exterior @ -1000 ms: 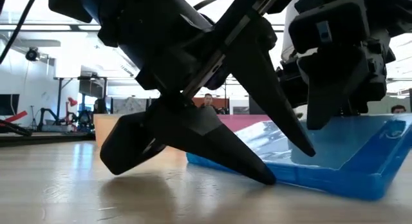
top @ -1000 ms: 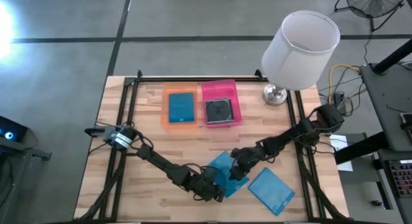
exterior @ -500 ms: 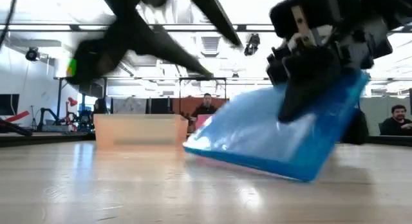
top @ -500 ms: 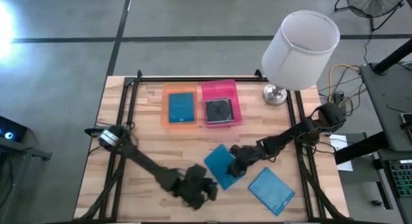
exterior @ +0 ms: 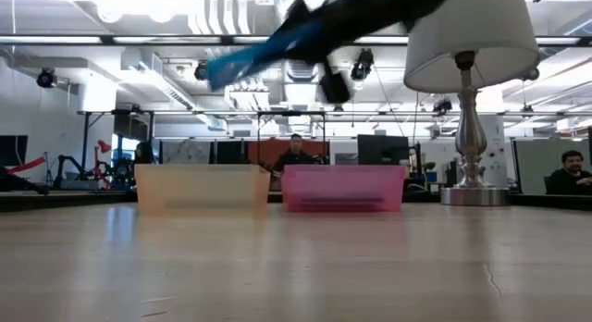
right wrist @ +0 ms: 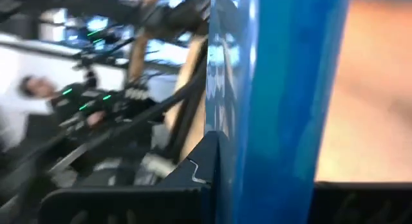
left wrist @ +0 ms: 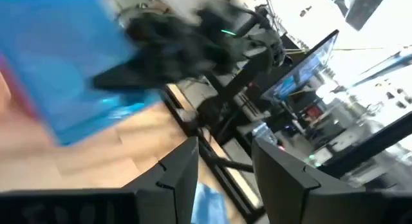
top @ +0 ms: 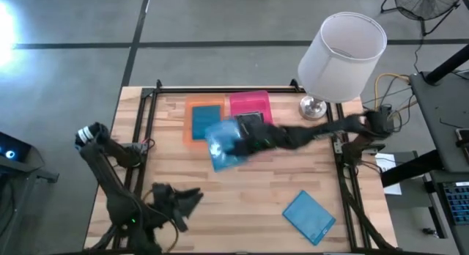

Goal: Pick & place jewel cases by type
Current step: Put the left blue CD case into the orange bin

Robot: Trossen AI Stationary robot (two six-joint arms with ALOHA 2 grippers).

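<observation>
- Fingers (left wrist: pixel 177 179) of your left gripper (top: pixel 192 198) stand apart with nothing between them; it is raised high over the table's front left area, well clear of every case.
- You have one blue case (top: pixel 309 216) lying flat on the wooden table (top: pixel 168 167) at the front right, a corner of it showing in the left wrist view.
- Your right gripper (top: pixel 236 145) is clamped on a second blue jewel case (top: pixel 223 148), carried tilted in the air just in front of the trays; motion smears its outline, and the low view cuts the arm off at the top.
- In the right wrist view that case stands edge-on across the middle, with the room and table seen on either side.
- Farther back, the orange tray (top: pixel 190 130) holds a third blue case (top: pixel 206 117), partly covered by the carried one.
- Beside it, the pink tray (top: pixel 250 100) holds one dark case (top: pixel 248 120), its front part hidden under the arm.
- You can count four cases: three blue, one dark.
- A lamp (top: pixel 341 51) stands at the back right corner.
</observation>
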